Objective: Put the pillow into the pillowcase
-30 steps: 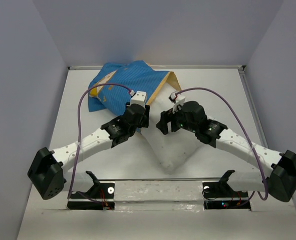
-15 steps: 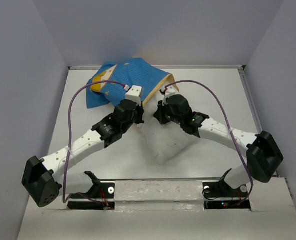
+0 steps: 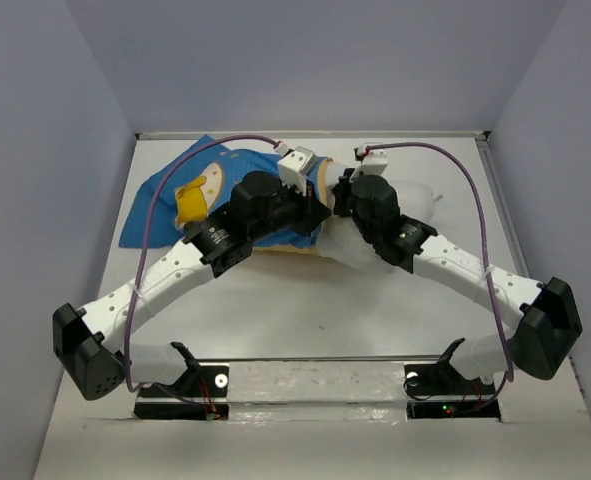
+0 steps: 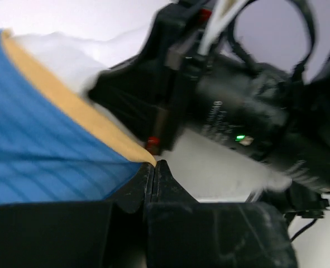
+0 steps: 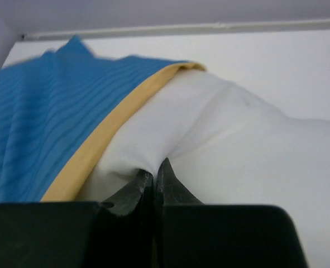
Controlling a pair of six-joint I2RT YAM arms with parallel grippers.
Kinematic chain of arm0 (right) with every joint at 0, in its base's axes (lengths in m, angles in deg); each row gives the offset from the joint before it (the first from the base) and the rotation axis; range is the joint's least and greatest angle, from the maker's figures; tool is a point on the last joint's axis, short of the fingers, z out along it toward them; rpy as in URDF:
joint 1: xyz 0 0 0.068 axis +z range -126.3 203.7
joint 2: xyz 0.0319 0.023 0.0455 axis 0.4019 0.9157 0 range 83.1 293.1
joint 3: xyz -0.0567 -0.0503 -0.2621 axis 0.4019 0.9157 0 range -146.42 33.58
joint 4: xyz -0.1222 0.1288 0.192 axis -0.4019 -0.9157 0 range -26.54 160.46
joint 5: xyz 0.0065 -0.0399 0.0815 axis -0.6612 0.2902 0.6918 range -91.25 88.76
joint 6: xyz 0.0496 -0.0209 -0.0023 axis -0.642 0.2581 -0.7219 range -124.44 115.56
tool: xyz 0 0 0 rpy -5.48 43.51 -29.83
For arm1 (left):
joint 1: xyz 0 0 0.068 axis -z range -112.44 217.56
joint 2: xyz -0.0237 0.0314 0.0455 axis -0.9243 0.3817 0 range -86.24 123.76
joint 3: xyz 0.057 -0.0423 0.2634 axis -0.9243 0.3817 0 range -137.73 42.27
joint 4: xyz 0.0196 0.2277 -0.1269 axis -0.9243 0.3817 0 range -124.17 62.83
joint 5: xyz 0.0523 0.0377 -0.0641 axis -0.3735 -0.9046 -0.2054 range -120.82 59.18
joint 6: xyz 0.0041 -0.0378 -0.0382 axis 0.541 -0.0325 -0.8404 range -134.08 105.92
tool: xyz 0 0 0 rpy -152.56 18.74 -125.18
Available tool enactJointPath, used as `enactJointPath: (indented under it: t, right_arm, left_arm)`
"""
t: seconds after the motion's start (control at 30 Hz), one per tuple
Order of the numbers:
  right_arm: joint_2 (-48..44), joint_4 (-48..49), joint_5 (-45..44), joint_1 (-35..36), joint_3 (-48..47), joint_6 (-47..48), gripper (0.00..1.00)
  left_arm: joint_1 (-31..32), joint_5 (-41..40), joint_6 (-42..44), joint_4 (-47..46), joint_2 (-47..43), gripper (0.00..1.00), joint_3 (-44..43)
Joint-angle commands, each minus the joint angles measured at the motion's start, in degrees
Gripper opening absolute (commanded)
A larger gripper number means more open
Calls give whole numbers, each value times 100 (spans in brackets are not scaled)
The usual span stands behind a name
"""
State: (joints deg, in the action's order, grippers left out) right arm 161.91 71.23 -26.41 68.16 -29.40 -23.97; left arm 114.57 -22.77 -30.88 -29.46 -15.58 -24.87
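Now that pillow (image 3: pixel 415 196) moved back, pillowcase (image 3: pixel 160 205) covers its end.

Left arm (image 3: pixel 165 280): elbow block low at the near left, forearm stretched forward and to the right, wrist raised. Right arm (image 3: pixel 455 265): mirrors it, with the elbow block at the near right and the forearm running forward and to the left. The two wrists come close together at centre; the top view does not show whether they touch.

Left gripper (image 4: pixel 153 167): jaws closed, tips together, pinching the hem of the pillowcase (image 4: pixel 42 145).

Right gripper (image 5: pixel 154 174): jaws closed, a fold of the pillow (image 5: pixel 237 145) caught between the tips.

In the left wrist view, the right wrist (image 4: pixel 237 111) sits just ahead, its green LED (image 4: pixel 240 137) lit.
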Motion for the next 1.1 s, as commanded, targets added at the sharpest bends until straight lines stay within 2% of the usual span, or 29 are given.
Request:
enactJointPath:
  t: [0.0, 0.1, 0.2, 0.23, 0.33, 0.37, 0.4, 0.47, 0.5, 0.53, 0.57, 0.6, 0.63, 0.67, 0.7, 0.73, 0.8, 0.83, 0.87, 0.9, 0.93, 0.97, 1.0, 1.07]
  right_arm:
    - [-321, 1636, -1497, 18, -611, -192, 0]
    - [-611, 1952, -1745, 307, -172, 53, 0]
    - [-166, 1857, -1799, 859, -100, -137, 0]
    - [315, 1778, -1494, 923, -100, -374, 0]
    - [706, 1662, -666, 923, 276, -1350, 0]
    - [698, 1706, -569, 923, 452, -1456, 0]
    - [619, 1802, -533, 923, 801, -1492, 0]
    - [200, 1795, -586, 923, 1137, -1492, 0]
    - [5, 1760, -568, 923, 1461, -1440, 0]
    - [-171, 1690, -438, 923, 1577, -1396, 1]
    - [-338, 1585, -349, 923, 1657, -1352, 7]
    - [-679, 1209, -244, 923, 1701, -1239, 25]
    - [-848, 919, -34, 923, 1701, -1177, 34]
    - [-1180, 437, 46, 923, 1693, -1019, 53]
    - [-1183, 241, 108, 923, 1710, -1018, 54]
    - [-1470, 4, 196, 923, 1710, -809, 67]
    - [-1797, -630, 188, 923, 1596, -536, 72]
    - [-1885, -744, 188, 923, 1561, -430, 72]
    - [-1956, -798, 223, 845, 1517, -307, 72]
    - [-1983, -798, 266, 844, 1517, -201, 71]
    - [-1948, -807, 450, 661, 1430, -18, 68]
    - [-1878, -859, 643, 538, 1359, 89, 67]
    - [-1782, -929, 862, 276, 1106, 220, 57]
    - [-1502, -1018, 1469, 133, 737, 361, 44]
  left_arm:
    - [442, 1375, -8, -391, -120, 0, -758]
    - [170, 1216, -25, -427, -280, 0, -468]
    - [-33, 1234, -95, -637, -254, 0, -108]
    - [-33, 1155, -104, -725, -228, 0, 50]
    - [-33, 1163, -332, -989, -411, 0, 542]
    - [-33, 1172, -403, -1024, -516, 6, 709]
    - [-33, 1103, -447, -1051, -613, 19, 850]
    - [-42, 962, -491, -876, -859, 54, 1097]
    - [-42, 848, -491, -797, -930, 77, 1097]
    - [-51, 795, -500, -666, -1061, 84, 1028]
    - [-60, 777, -509, -638, -1132, 89, 966]
    - [-95, 933, -526, -682, -1220, 95, 931]
    - [-164, 1057, -570, -795, -1368, 97, 895]
    - [-374, 1258, -683, -718, -1413, 98, 782]
    - [-498, 1260, -693, -717, -1414, 98, 694]
    - [-586, 1312, -676, -508, -1379, 98, 501]
    - [-745, 587, -493, -113, -1283, 98, 290]
    - [-754, 244, -395, 307, -1099, 97, 71]
    - [-754, -525, -290, 503, -1002, 95, -27]
    - [-754, -533, -176, 696, -879, 95, -106]
    - [-754, -1447, 25, 950, -678, 92, -168]
    - [-763, -1934, 132, 1066, -563, 87, -203]
    - [-798, -2653, 211, 1198, -440, 86, -238]
    - [-877, -3141, 431, 1339, -79, 83, -309]
